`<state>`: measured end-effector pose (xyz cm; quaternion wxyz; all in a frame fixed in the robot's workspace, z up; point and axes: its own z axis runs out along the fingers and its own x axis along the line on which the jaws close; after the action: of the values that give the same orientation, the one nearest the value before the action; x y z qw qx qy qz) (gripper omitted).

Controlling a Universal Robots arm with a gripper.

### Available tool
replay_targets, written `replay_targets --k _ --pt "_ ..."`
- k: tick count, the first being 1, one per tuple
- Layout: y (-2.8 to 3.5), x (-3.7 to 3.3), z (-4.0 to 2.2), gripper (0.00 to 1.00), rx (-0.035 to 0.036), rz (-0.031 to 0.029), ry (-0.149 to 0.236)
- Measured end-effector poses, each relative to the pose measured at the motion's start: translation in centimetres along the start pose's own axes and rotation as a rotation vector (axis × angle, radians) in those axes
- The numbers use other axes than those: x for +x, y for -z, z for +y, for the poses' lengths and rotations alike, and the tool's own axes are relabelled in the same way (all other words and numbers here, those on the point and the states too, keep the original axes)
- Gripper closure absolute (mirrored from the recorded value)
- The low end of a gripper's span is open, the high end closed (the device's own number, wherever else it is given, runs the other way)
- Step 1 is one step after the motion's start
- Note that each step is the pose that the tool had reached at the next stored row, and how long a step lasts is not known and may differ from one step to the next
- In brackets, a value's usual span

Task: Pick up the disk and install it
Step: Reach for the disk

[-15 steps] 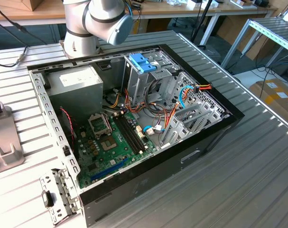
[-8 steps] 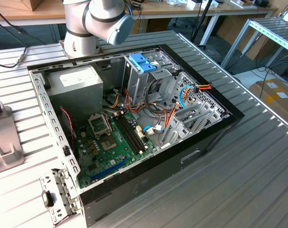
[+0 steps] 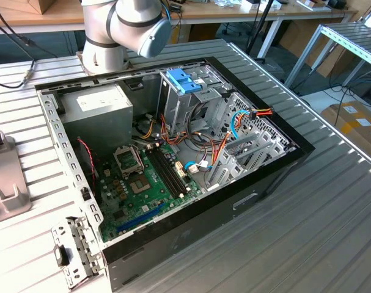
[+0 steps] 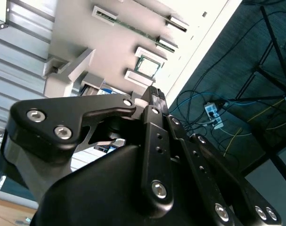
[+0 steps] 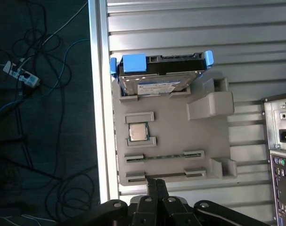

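The disk (image 5: 159,77) lies in a grey parts holder (image 5: 171,136) on the ribbed tabletop (image 5: 190,28), ungrasped. The gripper (image 5: 155,182) hangs over the holder's middle, jaws pressed together on nothing. Pickup and fitting into the open computer case (image 3: 234,201) both remain undone

The grey metal worktop (image 3: 332,201) has long ridges. A wooden bench (image 3: 51,15) stands behind it. On the exterior view's right are another metal table (image 3: 350,39) and a cardboard box (image 3: 356,122). Loose cables (image 5: 62,56) and a power strip (image 5: 21,74) lie on the dark floor (image 5: 39,155).
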<state>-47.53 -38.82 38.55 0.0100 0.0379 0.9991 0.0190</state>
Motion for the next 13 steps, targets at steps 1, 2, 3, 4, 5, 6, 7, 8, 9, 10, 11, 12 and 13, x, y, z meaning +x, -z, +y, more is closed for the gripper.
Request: replay_targets --k 1,2,3,4,5,6,7,8,9,10,11,12,13 --pt "-0.06 -0.18 0.24 0.89 0.0062 -0.0005 0.000" --pt "-0.10 -0.32 0.45 0.89 0.0162 -0.0012 0.000" --pt "-0.15 -0.49 0.79 0.89 0.0396 -0.0030 0.001" --pt "-0.18 -0.56 0.98 0.89 0.0522 -0.0039 0.001" --pt "-0.22 -0.65 1.19 0.89 0.0660 -0.0050 0.001" --pt "-0.32 -0.84 1.55 0.89 0.0749 -0.0054 0.002" --pt "-0.40 -1.02 1.79 0.89 0.0753 -0.0044 0.002" --pt "-0.52 -1.27 2.21 0.89 0.0792 -0.0038 0.002" --pt "-0.60 -1.37 2.47 0.89 0.0833 -0.0040 0.002" --pt "-0.64 -1.42 2.67 0.89 0.0853 -0.0040 0.002" --pt "-0.70 -1.49 3.02 0.89 0.0860 -0.0039 0.002" --pt "-0.76 -1.51 3.26 0.89 0.0858 -0.0040 0.002" --pt "-0.80 -1.51 3.42 0.89 0.0846 -0.0038 0.002"
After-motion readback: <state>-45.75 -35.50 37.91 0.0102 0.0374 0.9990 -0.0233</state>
